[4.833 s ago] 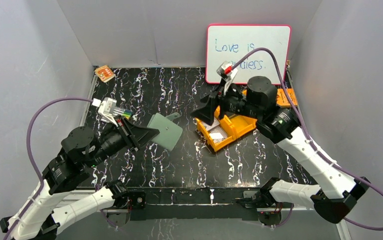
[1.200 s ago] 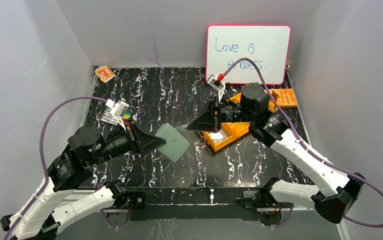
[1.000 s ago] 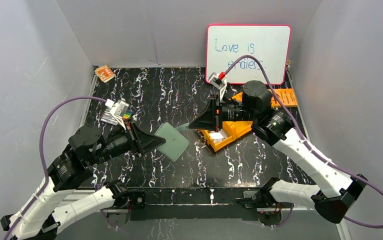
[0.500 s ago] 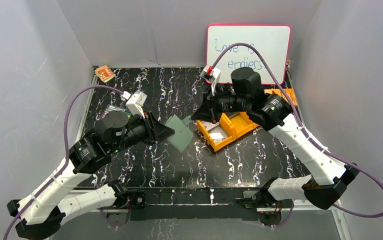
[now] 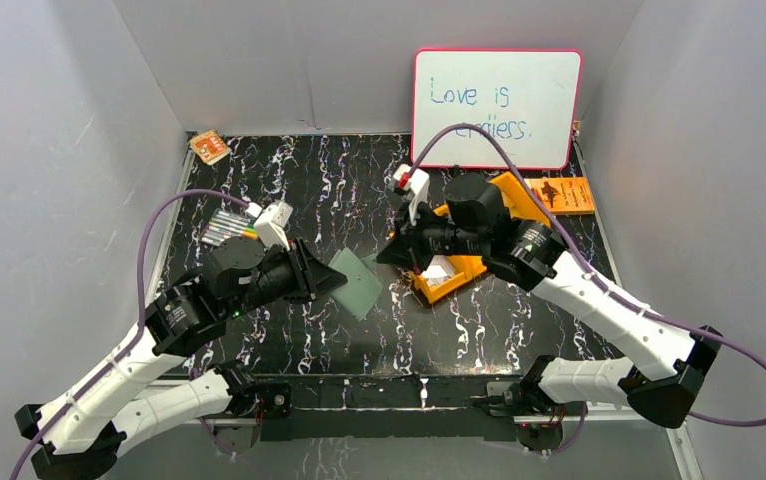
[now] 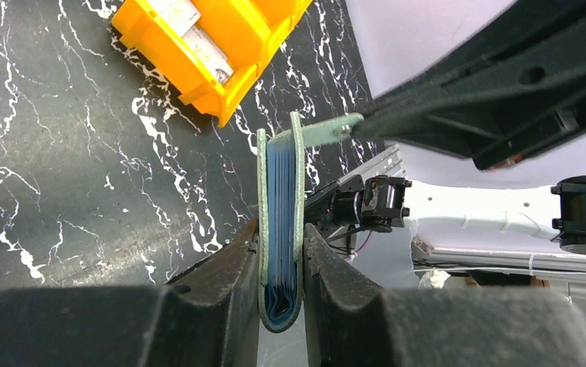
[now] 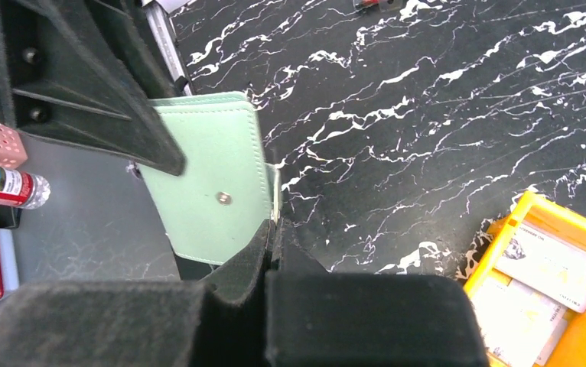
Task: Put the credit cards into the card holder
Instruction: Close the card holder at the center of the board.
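Left wrist view: left hand (image 6: 281, 256) angled high over table (image 6: 83, 153), clamped on card holder (image 6: 281, 183), held edge-on between its fingers. Right hand (image 7: 273, 229), fingers pinched together, grips its snap tab (image 6: 328, 131).

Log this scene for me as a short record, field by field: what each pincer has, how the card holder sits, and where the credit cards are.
left pincer: shut on the card holder, clamped across its fold end
right pincer: shut on the strap of the card holder
card holder state: folded, blue pockets edge-on in the left wrist view, strap unsnapped and drawn sideways
credit cards: lying in the orange tray
task stage: holder not yet opened, no card picked up
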You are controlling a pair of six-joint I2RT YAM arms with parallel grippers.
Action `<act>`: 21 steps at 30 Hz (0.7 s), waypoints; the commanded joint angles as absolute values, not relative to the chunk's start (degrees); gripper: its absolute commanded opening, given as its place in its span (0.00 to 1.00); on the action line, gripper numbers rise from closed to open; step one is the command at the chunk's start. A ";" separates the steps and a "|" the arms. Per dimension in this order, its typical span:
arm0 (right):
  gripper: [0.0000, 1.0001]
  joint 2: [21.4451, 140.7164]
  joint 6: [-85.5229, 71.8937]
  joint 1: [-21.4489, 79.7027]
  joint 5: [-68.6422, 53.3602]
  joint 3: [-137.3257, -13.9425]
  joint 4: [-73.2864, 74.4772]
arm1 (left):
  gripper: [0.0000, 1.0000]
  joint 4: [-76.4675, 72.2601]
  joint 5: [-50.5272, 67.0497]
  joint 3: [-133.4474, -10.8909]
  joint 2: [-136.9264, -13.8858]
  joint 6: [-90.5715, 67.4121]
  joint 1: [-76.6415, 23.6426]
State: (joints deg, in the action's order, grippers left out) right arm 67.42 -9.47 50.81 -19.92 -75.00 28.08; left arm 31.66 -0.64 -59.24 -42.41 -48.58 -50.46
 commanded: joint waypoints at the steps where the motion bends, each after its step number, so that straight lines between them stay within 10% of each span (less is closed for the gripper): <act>1: 0.00 66.20 -8.89 56.22 -12.54 -75.05 22.14 | 0.00 31.03 -0.09 -59.15 -41.20 -49.89 -50.36; 21: 0.00 68.09 -7.24 60.91 -8.30 -72.51 19.51 | 0.00 30.78 -1.00 -58.83 -39.79 -51.89 -50.36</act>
